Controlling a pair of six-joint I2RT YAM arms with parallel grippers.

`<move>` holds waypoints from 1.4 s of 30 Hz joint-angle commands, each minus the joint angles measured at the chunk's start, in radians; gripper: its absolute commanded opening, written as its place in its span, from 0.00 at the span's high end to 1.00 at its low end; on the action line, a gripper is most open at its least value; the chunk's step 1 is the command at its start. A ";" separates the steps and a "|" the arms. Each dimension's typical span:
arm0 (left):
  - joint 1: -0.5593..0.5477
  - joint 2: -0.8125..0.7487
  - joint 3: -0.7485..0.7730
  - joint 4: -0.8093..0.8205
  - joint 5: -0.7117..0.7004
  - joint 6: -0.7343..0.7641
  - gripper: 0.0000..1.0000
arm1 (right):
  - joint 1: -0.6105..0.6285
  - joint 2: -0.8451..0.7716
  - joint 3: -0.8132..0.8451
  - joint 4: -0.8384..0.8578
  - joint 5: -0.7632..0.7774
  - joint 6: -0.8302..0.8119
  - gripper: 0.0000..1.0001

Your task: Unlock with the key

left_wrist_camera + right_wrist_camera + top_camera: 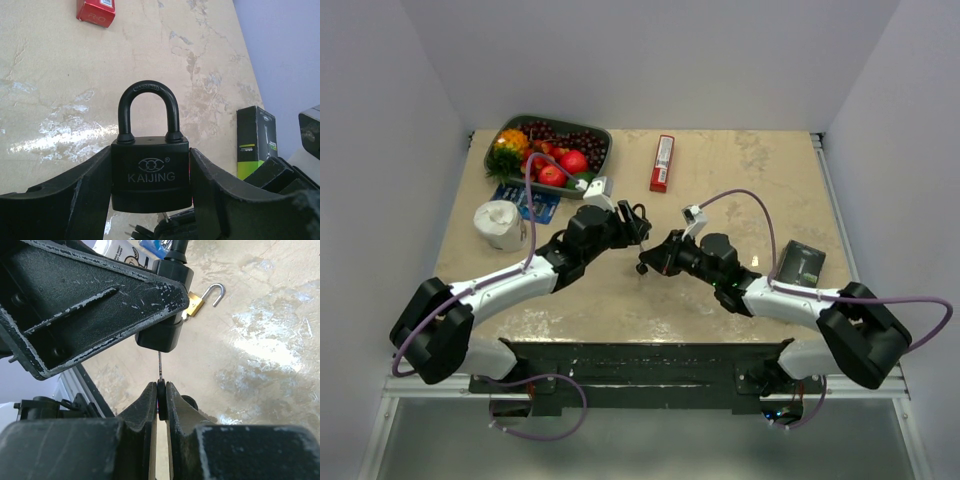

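Observation:
My left gripper is shut on the body of a black padlock marked KAIJING and holds it upright above the table, its shackle closed. My right gripper is shut on the black head of the key. The thin silver blade points straight up to the padlock's underside. How deep the blade sits in it I cannot tell. Other keys of the bunch dangle below the padlock. In the top view both grippers meet mid-table, left gripper above right gripper.
A small brass padlock with its shackle open lies on the table beyond. A tray of fruit, a red box, a white roll and a blue packet lie behind. A black-and-green box is at right.

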 commanded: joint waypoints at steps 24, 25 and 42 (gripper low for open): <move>-0.038 0.005 0.013 0.066 0.080 -0.050 1.00 | 0.003 0.067 0.083 0.212 0.313 -0.012 1.00; -0.040 0.006 0.011 0.066 0.080 -0.050 1.00 | 0.003 0.068 0.086 0.218 0.313 -0.012 1.00; -0.106 0.012 -0.013 0.072 0.028 -0.054 1.00 | 0.003 0.113 0.156 0.227 0.374 -0.006 1.00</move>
